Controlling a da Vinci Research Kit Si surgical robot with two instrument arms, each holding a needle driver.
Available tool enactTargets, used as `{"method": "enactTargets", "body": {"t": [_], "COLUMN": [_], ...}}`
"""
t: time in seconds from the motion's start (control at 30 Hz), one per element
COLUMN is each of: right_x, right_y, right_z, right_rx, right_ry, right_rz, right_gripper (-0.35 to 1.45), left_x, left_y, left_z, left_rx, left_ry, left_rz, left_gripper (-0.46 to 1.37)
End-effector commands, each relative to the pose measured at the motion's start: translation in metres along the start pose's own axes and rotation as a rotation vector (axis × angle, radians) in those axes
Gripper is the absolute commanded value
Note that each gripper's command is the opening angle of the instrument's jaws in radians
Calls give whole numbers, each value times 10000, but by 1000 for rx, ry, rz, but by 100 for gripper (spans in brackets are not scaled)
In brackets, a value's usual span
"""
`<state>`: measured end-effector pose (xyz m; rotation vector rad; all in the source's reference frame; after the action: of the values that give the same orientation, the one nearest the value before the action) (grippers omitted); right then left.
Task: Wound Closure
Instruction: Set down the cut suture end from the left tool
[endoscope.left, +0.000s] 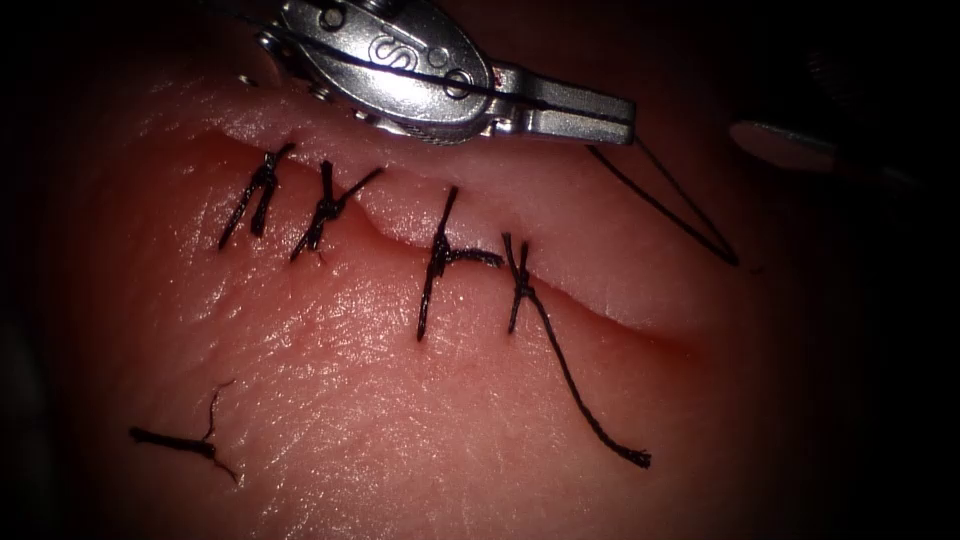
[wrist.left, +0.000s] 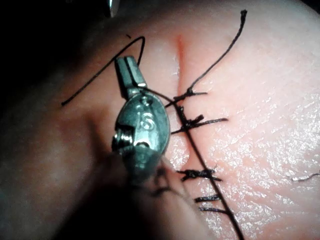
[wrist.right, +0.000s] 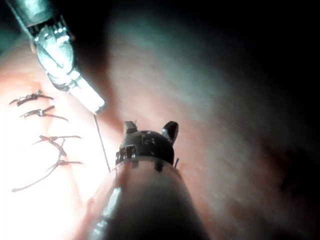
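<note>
The cut (endoscope.left: 600, 300) in the tissue (endoscope.left: 420, 400) carries several black knotted stitches (endoscope.left: 440, 255). My left tool (endoscope.left: 605, 118) reaches in over the far edge of the cut, its jaws shut on the thread (endoscope.left: 690, 225). That thread hangs from the jaws as a thin loop over the tissue to the right. The left wrist view shows the same hold: left tool (wrist.left: 129, 70), thread (wrist.left: 100, 72). At the right, my right tool (endoscope.left: 765, 137) hovers off the tissue. Its jaws stand open and hold nothing, as seen in the right wrist view at the right tool (wrist.right: 150, 127). I see no needle.
A long thread tail (endoscope.left: 580, 395) trails from the rightmost stitch toward the near right. A short cut piece of thread (endoscope.left: 180, 442) lies on the tissue at the near left. The cut's right end (endoscope.left: 680, 340) has no stitch.
</note>
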<state>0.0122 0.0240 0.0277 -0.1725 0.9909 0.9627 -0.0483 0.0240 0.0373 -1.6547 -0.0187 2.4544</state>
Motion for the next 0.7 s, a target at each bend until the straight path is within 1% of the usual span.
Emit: {"method": "enactTargets", "body": {"t": [0.03, 0.07, 0.37, 0.47, 0.5, 0.57, 0.6, 0.67, 0.7], "right_x": [0, 0, 0, 0, 0, 0, 0, 1, 1], "right_y": [0, -1, -2, -2, -3, -3, -3, -3, -3], "right_z": [0, 1, 1, 0, 0, -1, -1, -1, -1], "right_rx": [-1, -2, -2, -1, -1, -1, -1, -1, -1], "right_ry": [0, 0, -3, -3, -3, -3, -3, -3, -3], "right_rz": [0, 0, 0, 0, 0, 1, 1, 1, 1], "right_gripper": [76, 77, 77, 78, 78, 78, 77, 78, 78], "left_x": [-4, -9, -30, -42, -48, -58, -63, -69, -71], "left_y": [-1, -5, -31, -37, -39, -40, -41, -43, -45], "left_z": [0, 1, 2, -1, -3, -7, -11, -19, -25], "left_rx": [-12, -9, -15, -30, -44, -57, -58, -62, -64], "left_ry": [-19, -26, -29, -75, -113, -156, -176, -190, -198], "left_rz": [-6, -10, -13, -37, -53, -112, -165, -224, -274], "left_gripper": [-35, -35, -35, -35, -35, -35, -35, -35, -35]}}
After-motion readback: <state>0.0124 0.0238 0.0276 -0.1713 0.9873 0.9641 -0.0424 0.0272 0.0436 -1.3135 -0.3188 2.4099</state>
